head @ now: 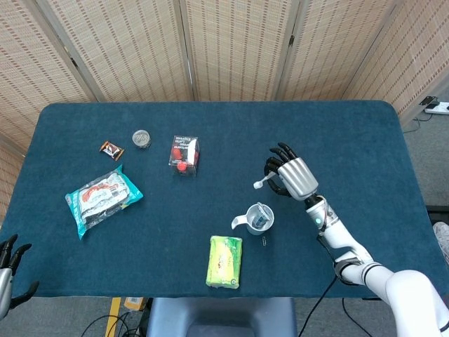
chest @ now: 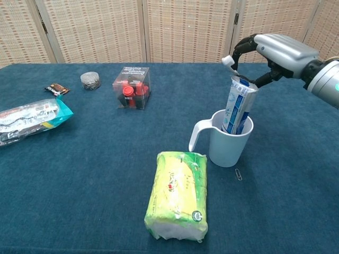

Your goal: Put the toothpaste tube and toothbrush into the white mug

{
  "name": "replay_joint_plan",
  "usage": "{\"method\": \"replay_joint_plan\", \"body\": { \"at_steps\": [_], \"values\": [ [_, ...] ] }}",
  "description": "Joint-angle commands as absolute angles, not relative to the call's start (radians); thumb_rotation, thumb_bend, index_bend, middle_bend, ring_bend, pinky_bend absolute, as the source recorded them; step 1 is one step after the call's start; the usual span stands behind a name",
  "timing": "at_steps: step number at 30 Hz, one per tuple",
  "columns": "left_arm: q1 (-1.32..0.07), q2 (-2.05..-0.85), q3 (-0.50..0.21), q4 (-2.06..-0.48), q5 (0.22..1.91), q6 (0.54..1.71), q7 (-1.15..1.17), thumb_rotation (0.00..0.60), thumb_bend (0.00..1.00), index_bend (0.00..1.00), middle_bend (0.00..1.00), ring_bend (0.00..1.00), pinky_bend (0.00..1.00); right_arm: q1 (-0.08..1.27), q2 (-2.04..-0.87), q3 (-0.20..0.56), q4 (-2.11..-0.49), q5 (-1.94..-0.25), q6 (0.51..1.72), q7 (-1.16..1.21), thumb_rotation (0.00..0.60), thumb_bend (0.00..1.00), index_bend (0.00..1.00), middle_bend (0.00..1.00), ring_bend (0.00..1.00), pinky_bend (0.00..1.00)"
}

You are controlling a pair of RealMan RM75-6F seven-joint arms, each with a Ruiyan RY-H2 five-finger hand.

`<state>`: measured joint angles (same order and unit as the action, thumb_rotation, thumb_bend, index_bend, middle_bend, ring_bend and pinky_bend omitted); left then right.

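Note:
The white mug (head: 247, 220) (chest: 229, 145) stands on the blue table, handle to the left. A blue-and-white toothpaste tube (chest: 238, 105) (head: 259, 220) stands upright inside it. My right hand (head: 292, 176) (chest: 276, 49) hovers above and behind the mug, fingers curled around the toothbrush, whose white head (chest: 227, 60) (head: 258, 184) sticks out to the left; the handle is hidden in the hand. My left hand (head: 8, 270) hangs at the table's near left corner, fingers apart, holding nothing.
A green pack (head: 225, 261) (chest: 177, 193) lies in front of the mug, a paper clip (chest: 238, 174) beside it. Further left are a clear box of red items (head: 184, 154), a round tin (head: 142, 138), a small brown packet (head: 111, 149) and a snack bag (head: 103, 196).

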<state>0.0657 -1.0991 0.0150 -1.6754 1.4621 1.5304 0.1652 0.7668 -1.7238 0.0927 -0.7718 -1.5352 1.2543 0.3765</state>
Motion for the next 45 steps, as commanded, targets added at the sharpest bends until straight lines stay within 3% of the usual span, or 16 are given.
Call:
{"method": "replay_joint_plan", "body": {
  "at_steps": [1, 7, 16, 26, 42, 44, 45],
  "values": [
    [0.065, -1.097, 0.014, -1.680, 1.465, 1.533, 0.169, 0.600, 0.31, 0.19, 0.04, 0.04, 0.13, 0.733, -1.587, 0.121, -1.005, -1.507, 1.259, 0.459, 0.600, 0.42, 0.64, 0.42, 0.19, 0.11],
    [0.061, -1.096, 0.016, -1.690, 1.470, 1.531, 0.182, 0.600, 0.31, 0.19, 0.04, 0.04, 0.13, 0.698, -1.463, 0.108, -1.225, -1.492, 1.213, 0.557, 0.600, 0.41, 0.64, 0.42, 0.19, 0.11],
    [0.060, -1.095, 0.019, -1.704, 1.478, 1.535, 0.197, 0.600, 0.31, 0.19, 0.04, 0.04, 0.13, 0.671, -1.348, 0.081, -1.385, -1.503, 1.143, 0.775, 0.600, 0.40, 0.64, 0.42, 0.19, 0.11],
    [0.061, -1.092, 0.019, -1.712, 1.480, 1.541, 0.200, 0.600, 0.31, 0.19, 0.04, 0.04, 0.13, 0.681, -1.340, 0.065, -1.381, -1.561, 1.109, 1.015, 0.600, 0.39, 0.64, 0.42, 0.19, 0.11],
    [0.067, -1.093, 0.024, -1.707, 1.482, 1.547, 0.192, 0.600, 0.31, 0.19, 0.04, 0.04, 0.13, 0.685, -1.378, 0.049, -1.314, -1.569, 1.071, 1.076, 0.600, 0.37, 0.64, 0.42, 0.19, 0.11],
    [0.067, -1.093, 0.023, -1.707, 1.480, 1.547, 0.191, 0.600, 0.31, 0.19, 0.04, 0.04, 0.13, 0.687, -1.375, 0.037, -1.306, -1.583, 1.065, 1.083, 0.600, 0.37, 0.61, 0.40, 0.19, 0.11],
    [0.067, -1.093, 0.022, -1.707, 1.480, 1.547, 0.190, 0.600, 0.31, 0.19, 0.04, 0.04, 0.13, 0.689, -1.372, 0.031, -1.302, -1.592, 1.062, 1.085, 0.600, 0.36, 0.54, 0.37, 0.18, 0.11]
  ]
}}
